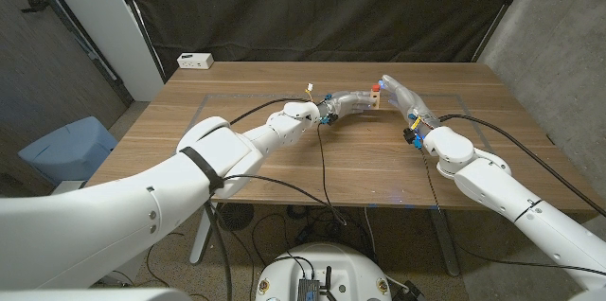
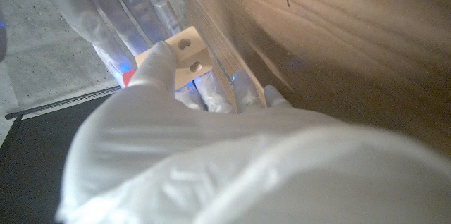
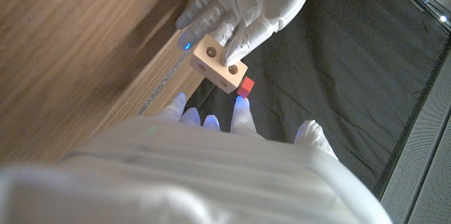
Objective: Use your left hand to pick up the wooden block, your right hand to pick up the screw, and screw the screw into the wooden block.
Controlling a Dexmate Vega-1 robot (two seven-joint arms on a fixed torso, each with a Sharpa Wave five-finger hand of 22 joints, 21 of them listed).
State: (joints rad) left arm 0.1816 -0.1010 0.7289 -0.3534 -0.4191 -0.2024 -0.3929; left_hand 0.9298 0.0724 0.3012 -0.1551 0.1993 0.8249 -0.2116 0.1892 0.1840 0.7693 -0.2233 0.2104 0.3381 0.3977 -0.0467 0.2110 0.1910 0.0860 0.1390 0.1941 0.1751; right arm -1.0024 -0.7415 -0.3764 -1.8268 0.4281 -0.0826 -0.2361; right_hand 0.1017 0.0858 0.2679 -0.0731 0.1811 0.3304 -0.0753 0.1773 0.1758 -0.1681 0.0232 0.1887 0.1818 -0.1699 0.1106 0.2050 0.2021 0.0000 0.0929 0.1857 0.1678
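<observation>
Holding one wooden block [image 3: 220, 60], left robot hand [image 3: 250, 2] meets one red screw [image 3: 244, 86].

no text, labels or numbers legible

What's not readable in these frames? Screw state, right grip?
- Screw shank: the red screw head sits against the wooden block, which hides any thread depth.
- Right robot hand grip: in its wrist view the fingertips show beyond its own back; contact with the screw is unclear.
- Head view: block and screw are too small to judge.
- Left wrist view: the left robot hand covers part of the block; the picture is blurred.
</observation>
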